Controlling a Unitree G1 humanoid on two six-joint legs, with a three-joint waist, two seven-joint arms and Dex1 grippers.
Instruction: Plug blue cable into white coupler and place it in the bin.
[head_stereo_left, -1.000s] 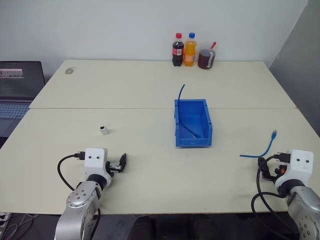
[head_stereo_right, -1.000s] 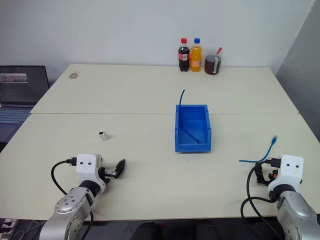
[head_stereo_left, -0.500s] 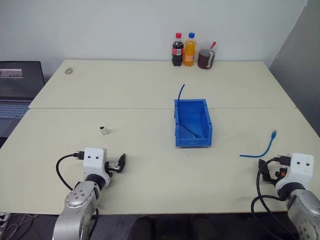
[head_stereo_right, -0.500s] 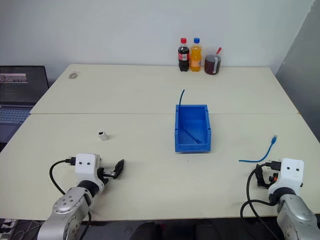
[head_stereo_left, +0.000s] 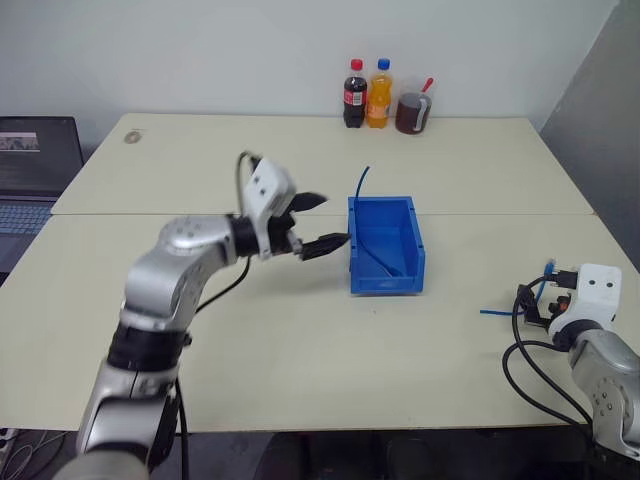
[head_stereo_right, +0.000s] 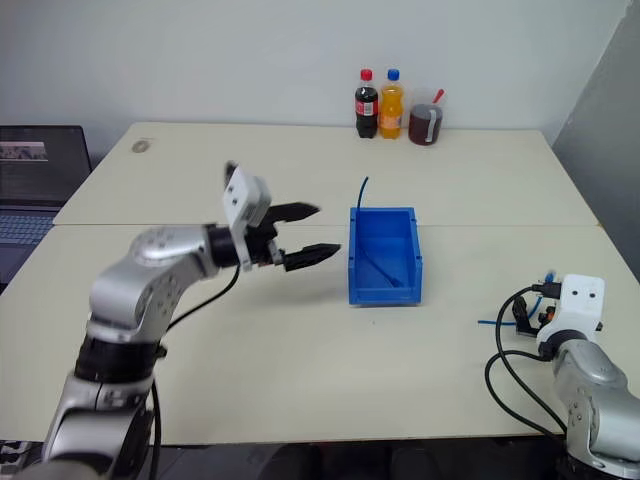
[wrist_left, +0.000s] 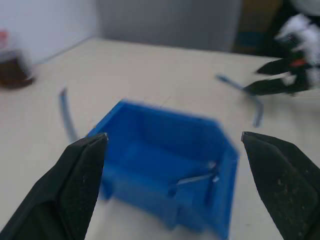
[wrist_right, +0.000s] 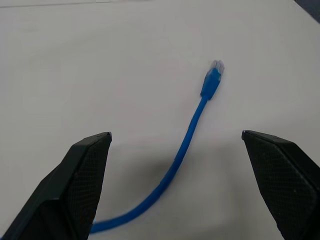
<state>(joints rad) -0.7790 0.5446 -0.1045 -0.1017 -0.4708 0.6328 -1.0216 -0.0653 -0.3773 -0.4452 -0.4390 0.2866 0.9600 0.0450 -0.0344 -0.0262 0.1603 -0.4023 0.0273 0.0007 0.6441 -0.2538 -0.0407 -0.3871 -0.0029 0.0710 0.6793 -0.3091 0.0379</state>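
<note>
The bin (head_stereo_left: 352, 243) is bright blue and stands mid-table, with a thin darker blue cable (head_stereo_left: 362, 184) sticking out of its back. My left gripper (head_stereo_left: 322, 222) hangs in the air just left of the bin, pointing at it, fingers open and empty; between them the left wrist view shows the bin (wrist_left: 150, 150). The blue cable (wrist_right: 192, 127) lies curved on the table at the right, its plug (wrist_right: 212, 79) at the far end. My right gripper (head_stereo_left: 532, 303) sits open at the cable's near end, one finger on either side of it. The white coupler is hidden.
Two bottles (head_stereo_left: 355, 95) and a jug of dark liquid (head_stereo_left: 410, 115) stand at the table's far edge. A laptop (head_stereo_left: 35, 165) sits off the left side. A seam (head_stereo_left: 500, 215) runs across the table behind the bin.
My left arm has lifted off the front of the table and swung up and right to the bin, its gripper now pointing right. My right gripper has edged forward to the cable.
</note>
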